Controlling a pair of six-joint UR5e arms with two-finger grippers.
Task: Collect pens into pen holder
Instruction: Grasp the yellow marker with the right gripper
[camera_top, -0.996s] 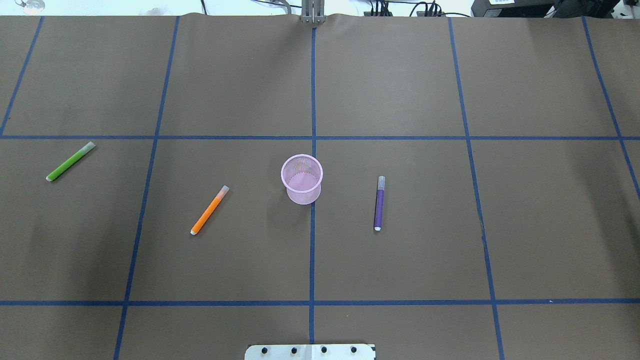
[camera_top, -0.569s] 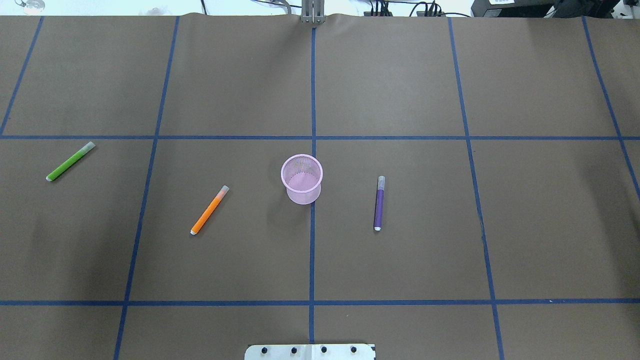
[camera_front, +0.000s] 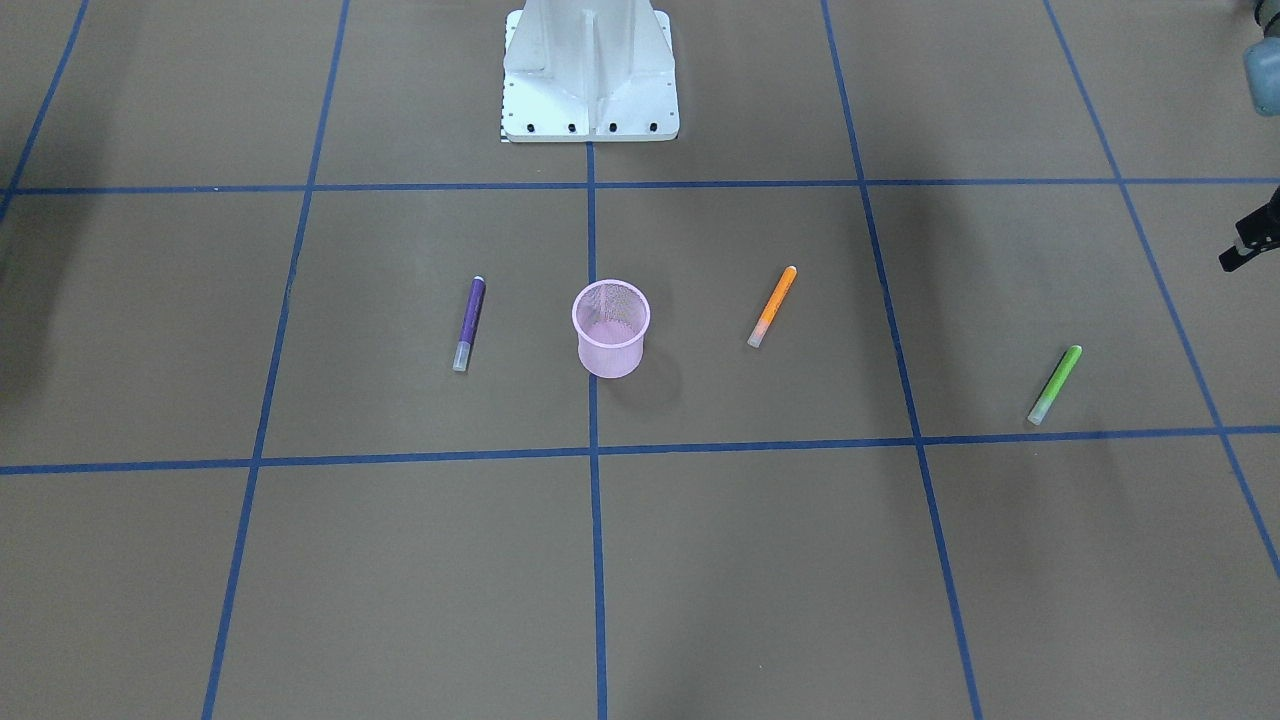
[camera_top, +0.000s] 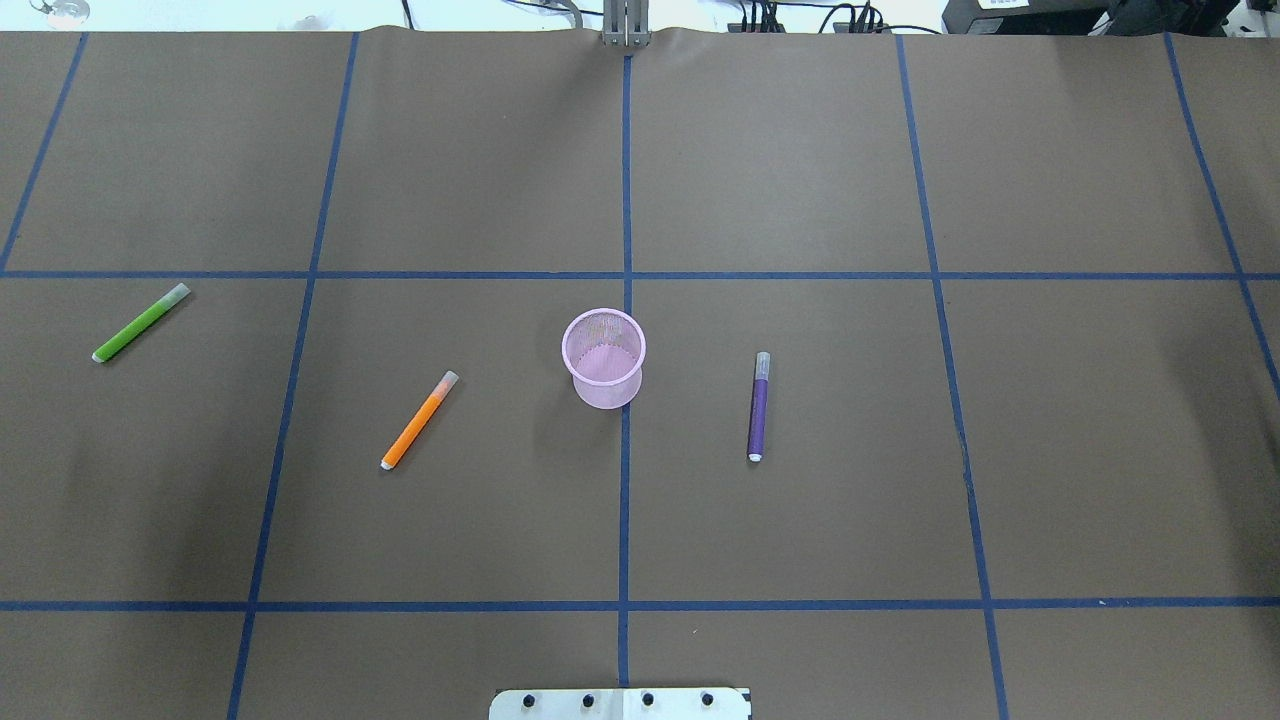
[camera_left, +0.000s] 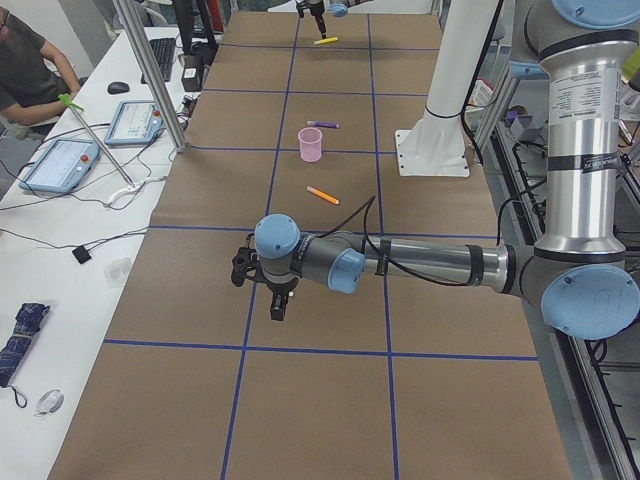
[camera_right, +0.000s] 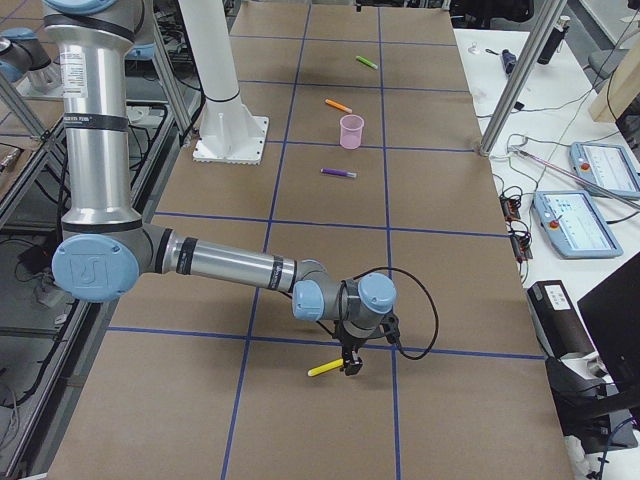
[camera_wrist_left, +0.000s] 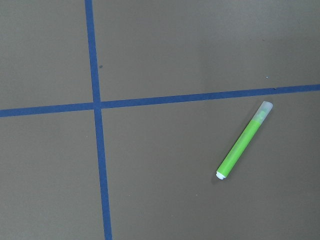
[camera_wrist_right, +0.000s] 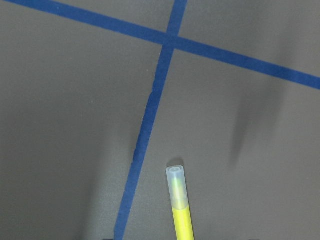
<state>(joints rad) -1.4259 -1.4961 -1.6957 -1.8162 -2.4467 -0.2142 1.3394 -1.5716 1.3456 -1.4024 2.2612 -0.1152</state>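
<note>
The pink mesh pen holder (camera_top: 603, 358) stands upright at the table's middle. The purple pen (camera_top: 759, 406) lies to its right, the orange pen (camera_top: 419, 420) to its left and the green pen (camera_top: 141, 322) far left. The left wrist view looks down on the green pen (camera_wrist_left: 245, 147). My left gripper (camera_left: 278, 310) hangs above the table near it; I cannot tell if it is open. The yellow pen (camera_wrist_right: 179, 200) reaches up from the bottom edge of the right wrist view. My right gripper (camera_right: 351, 367) is at that pen's end (camera_right: 325, 368); it is only starting to close.
The table is covered in brown paper with a blue tape grid (camera_top: 626, 275). The white robot base (camera_front: 590, 70) stands at the robot's side of the table. Operator desks with tablets (camera_right: 585, 215) run along the far edge.
</note>
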